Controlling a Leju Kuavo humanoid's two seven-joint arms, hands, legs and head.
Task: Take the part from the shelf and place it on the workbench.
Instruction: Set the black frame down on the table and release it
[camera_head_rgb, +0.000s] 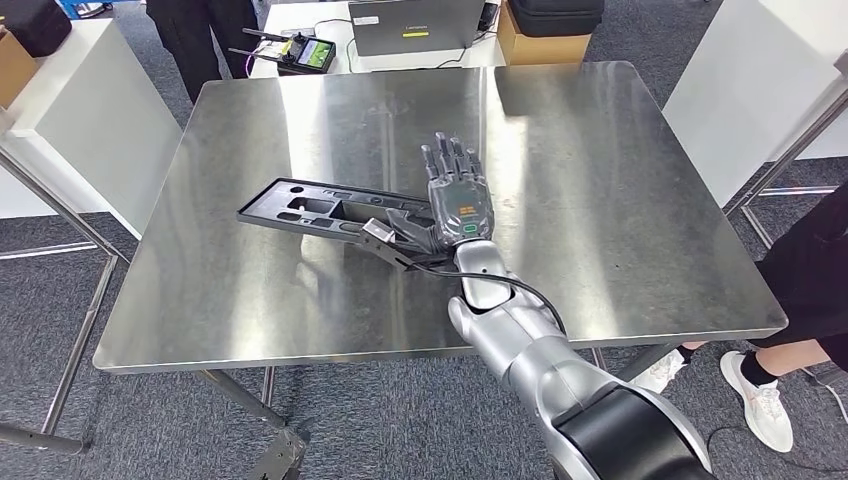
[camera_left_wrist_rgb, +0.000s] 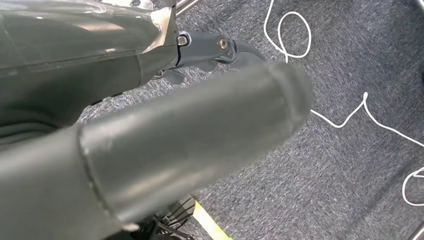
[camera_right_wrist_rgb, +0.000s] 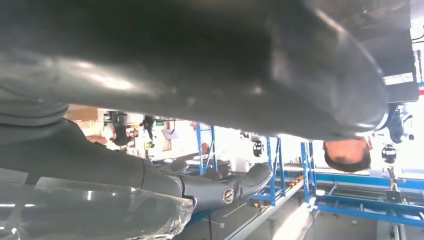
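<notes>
The part (camera_head_rgb: 310, 208) is a long black plastic frame with cut-outs, lying flat on the steel workbench (camera_head_rgb: 620, 200) left of centre. My right hand (camera_head_rgb: 458, 200) hovers low at the part's right end, fingers stretched straight ahead and apart, thumb side against that end; nothing is clasped. In the right wrist view the thick thumb (camera_right_wrist_rgb: 200, 75) spans the picture and a dark finger (camera_right_wrist_rgb: 235, 187) points outward. My left hand (camera_left_wrist_rgb: 175, 140) hangs over grey carpet, holding nothing, with its fingers (camera_left_wrist_rgb: 220, 50) loosely extended.
A laptop (camera_head_rgb: 415, 25), a cardboard box with a black case (camera_head_rgb: 545, 40) and a controller (camera_head_rgb: 305, 52) sit on a table behind the workbench. One person stands at the right (camera_head_rgb: 800, 290), another at the back (camera_head_rgb: 200, 30). A white cable (camera_left_wrist_rgb: 350, 115) lies on the carpet.
</notes>
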